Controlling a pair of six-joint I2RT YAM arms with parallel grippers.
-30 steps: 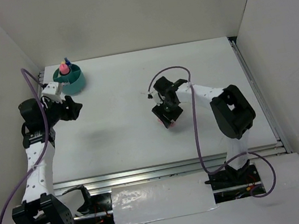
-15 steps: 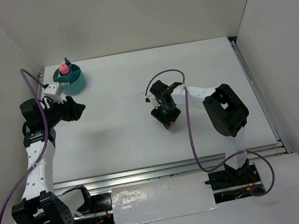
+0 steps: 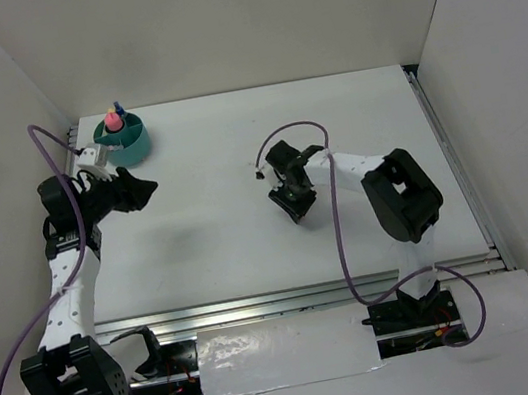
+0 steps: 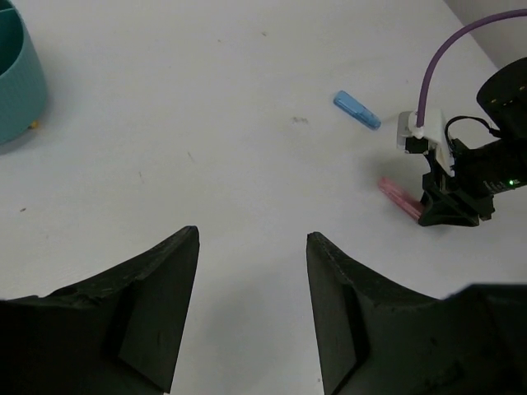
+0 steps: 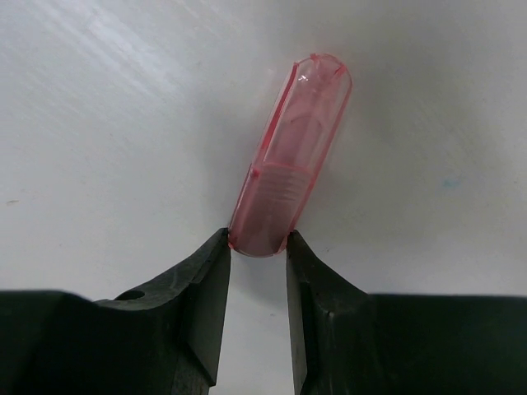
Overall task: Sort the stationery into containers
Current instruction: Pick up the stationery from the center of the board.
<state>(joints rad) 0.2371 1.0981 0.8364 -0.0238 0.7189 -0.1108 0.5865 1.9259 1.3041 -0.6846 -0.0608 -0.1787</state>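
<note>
Pinching the pink clip [image 5: 290, 164] by its tip, our right pincer [image 5: 257, 244] is risking slip on seemingly light, slick plastic; mid-body seems safer.

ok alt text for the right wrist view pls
Two black fingers of the right gripper pinch the near end of a translucent pink clip lying on the white table. The rest of the clip points up the picture, leaning slightly right.

pink clip [image 5: 290, 156] — translucent glossy plastic (ridged middle) | table [image 5: 115, 123] — matt white
</note>
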